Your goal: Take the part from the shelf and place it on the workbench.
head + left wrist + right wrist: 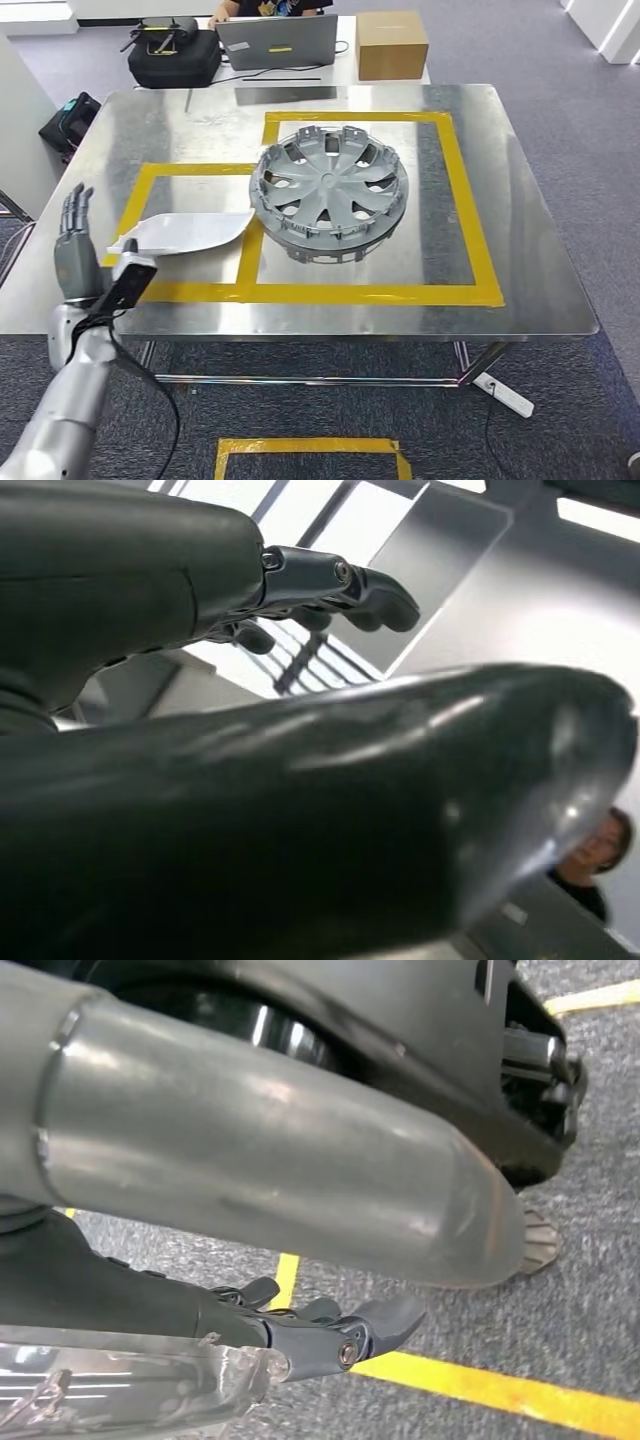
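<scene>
A flat white part lies on the metal workbench, inside the left yellow-taped rectangle. A grey wheel cover sits in the larger taped square to its right. My left hand is raised at the bench's left edge, just left of the white part, fingers stretched upward and holding nothing. My right hand hangs over the grey carpet with its fingers stretched out. A clear glossy piece shows beside them; I cannot tell what it is.
A laptop, a cardboard box and a black bag stand on a table behind the bench, with a person seated there. A power strip and yellow floor tape lie below the bench.
</scene>
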Motion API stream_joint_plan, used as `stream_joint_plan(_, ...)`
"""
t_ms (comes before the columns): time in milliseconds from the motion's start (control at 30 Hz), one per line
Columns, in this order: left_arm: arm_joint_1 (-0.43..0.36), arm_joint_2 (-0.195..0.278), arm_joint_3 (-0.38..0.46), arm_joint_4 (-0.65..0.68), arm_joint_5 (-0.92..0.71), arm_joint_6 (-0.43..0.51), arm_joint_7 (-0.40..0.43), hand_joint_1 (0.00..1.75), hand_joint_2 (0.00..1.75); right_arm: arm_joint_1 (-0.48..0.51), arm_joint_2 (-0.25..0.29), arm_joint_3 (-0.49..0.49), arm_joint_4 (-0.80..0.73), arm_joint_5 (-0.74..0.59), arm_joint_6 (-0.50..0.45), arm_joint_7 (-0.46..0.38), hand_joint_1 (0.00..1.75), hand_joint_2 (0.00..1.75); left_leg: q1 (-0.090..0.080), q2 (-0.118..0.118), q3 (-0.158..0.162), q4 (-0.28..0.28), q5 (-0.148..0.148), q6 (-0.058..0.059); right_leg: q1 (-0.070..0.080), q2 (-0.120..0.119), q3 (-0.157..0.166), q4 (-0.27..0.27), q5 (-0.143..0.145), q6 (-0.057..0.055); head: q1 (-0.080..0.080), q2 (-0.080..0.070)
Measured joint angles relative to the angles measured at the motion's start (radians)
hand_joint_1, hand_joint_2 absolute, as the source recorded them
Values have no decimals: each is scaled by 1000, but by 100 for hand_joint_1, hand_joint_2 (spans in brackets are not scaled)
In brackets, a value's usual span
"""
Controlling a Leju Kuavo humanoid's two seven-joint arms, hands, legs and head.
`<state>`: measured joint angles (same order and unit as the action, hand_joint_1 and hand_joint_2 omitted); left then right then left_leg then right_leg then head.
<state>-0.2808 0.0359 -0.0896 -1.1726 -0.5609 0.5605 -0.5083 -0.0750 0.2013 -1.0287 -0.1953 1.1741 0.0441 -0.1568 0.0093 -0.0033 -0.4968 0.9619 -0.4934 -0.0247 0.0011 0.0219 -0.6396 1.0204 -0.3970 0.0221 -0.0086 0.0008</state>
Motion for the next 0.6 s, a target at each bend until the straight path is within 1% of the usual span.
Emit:
stream_joint_plan(67,105,-3,-9,-130,183,-98,-68,0,0,2,-2,-9,0,-8,-4,-4,0,0,0,0,0,0,-1,1,0,-1,0,0,-2,1,0,0)
stream_joint_plan(100,157,-8,-12,-187,248,-140,-99,0,0,2,-4,-13,0,-11,-6,-8,0,0,0,-1,0,0,-1,1,0,-1,1,0,-3,2,0,0)
stream_joint_plan(200,293,-37,-22,-327,367,-229,-164,0,0,3,-9,-24,0,-17,-11,-25,0,0,-1,0,1,0,-4,2,0,-1,2,-1,-4,3,0,0)
stream_joint_plan(267,350,-53,-25,-392,404,-259,-181,0,0,3,-12,-30,0,-20,-12,-32,0,0,-1,0,1,0,-5,3,-1,-2,3,-2,-5,4,0,0)
stream_joint_plan(367,396,-63,-25,-456,416,-274,-185,0,0,3,-16,-34,0,-21,-13,-33,0,0,-1,-1,1,0,-5,4,-1,-3,4,-3,-5,5,0,0)
stream_joint_plan(467,419,-71,-25,-493,423,-286,-185,0,0,3,-17,-35,0,-23,-14,-34,0,0,-1,-1,2,0,-5,4,-1,-3,5,-3,-5,5,0,0)
stream_joint_plan(600,453,-88,-24,-534,485,-358,-189,0,0,3,-24,-46,0,-38,-28,-58,0,0,-1,-1,2,0,-5,4,-1,-3,5,-3,-5,5,0,0)
